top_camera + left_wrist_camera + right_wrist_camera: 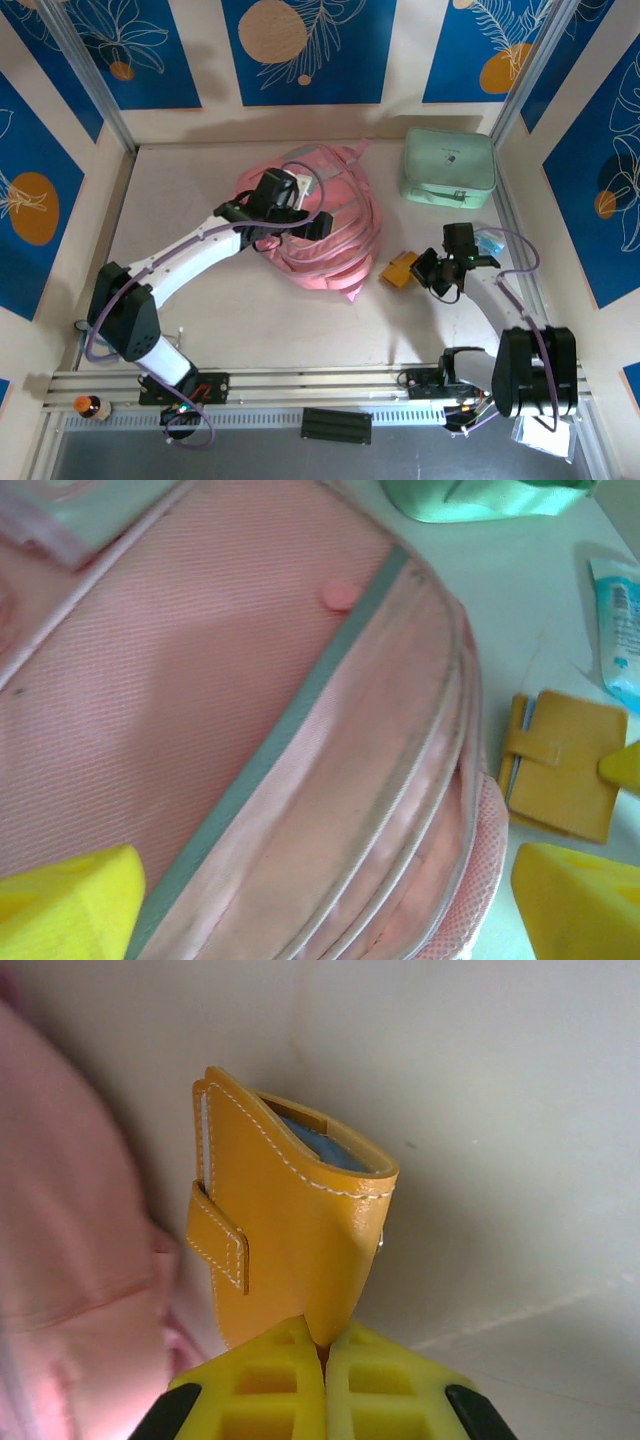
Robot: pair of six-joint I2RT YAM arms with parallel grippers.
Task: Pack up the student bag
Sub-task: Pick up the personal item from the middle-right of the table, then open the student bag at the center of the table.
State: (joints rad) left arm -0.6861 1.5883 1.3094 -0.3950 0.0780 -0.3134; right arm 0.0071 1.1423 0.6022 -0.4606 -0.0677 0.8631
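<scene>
Yellow fingers of the right gripper are clamping an orange wallet, the wrist view revealing its blue lining; overhead, the student bag is lying mid-table just left of it, beneath the spread jaws of the left gripper

No legible txt anywhere. Mint case: small dark mark on lid, prob logo, too small to read. Blue/white tube: fine print, blurred, unreadable.
</scene>
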